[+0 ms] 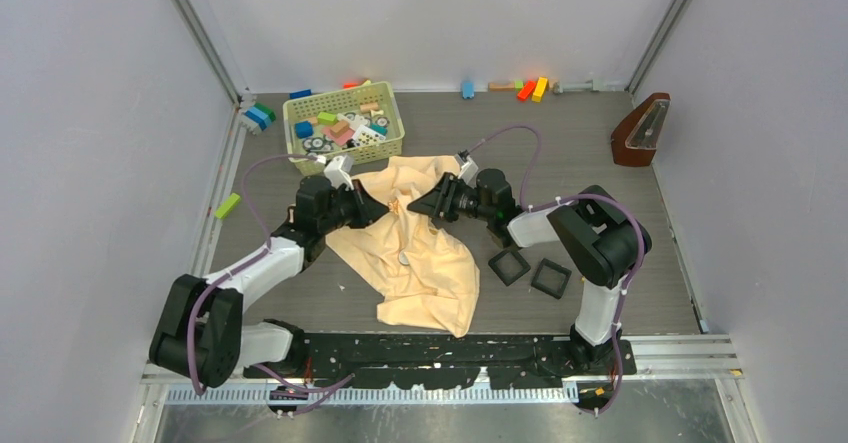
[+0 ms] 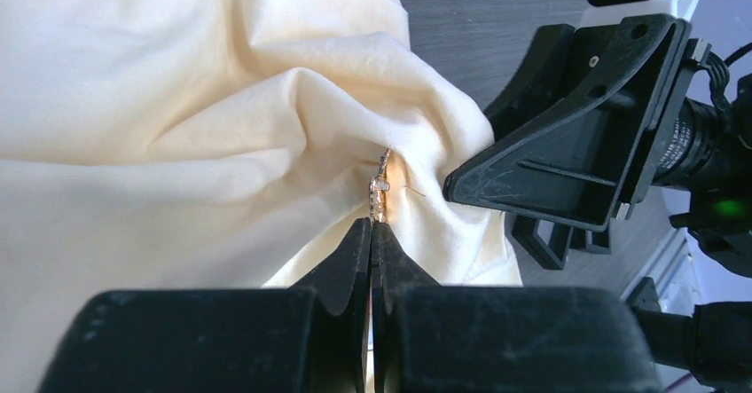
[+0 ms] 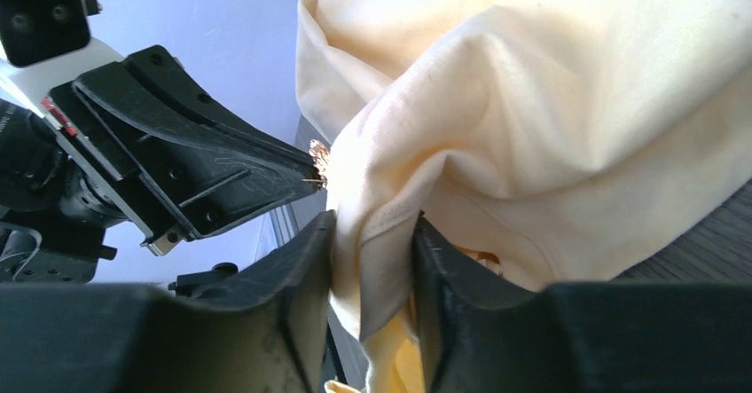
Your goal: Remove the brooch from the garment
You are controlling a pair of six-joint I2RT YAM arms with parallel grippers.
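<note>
The cream garment [image 1: 430, 263] lies crumpled mid-table, bunched up between both grippers. The brooch [image 2: 379, 189], a tiny gold-coloured, sparkling ornament, sits on a raised fold of the garment [image 2: 177, 145]. My left gripper [image 2: 372, 224] is shut, its tips pinching the brooch's lower end. From the right wrist view the brooch [image 3: 317, 158] glints at the left gripper's tip [image 3: 306, 169]. My right gripper [image 3: 372, 224] is closed on a thick fold of the garment [image 3: 550, 100] just beside the brooch. In the top view the left gripper [image 1: 385, 208] and right gripper [image 1: 415, 206] nearly touch.
A flat grey disc [image 1: 403, 259] rests on the garment. Two black square trays [image 1: 508, 265] [image 1: 551, 278] lie right of it. A pale green basket [image 1: 394, 128] of blocks stands behind, a brown metronome [image 1: 640, 131] at the far right, and loose blocks [image 1: 530, 88] along the back wall.
</note>
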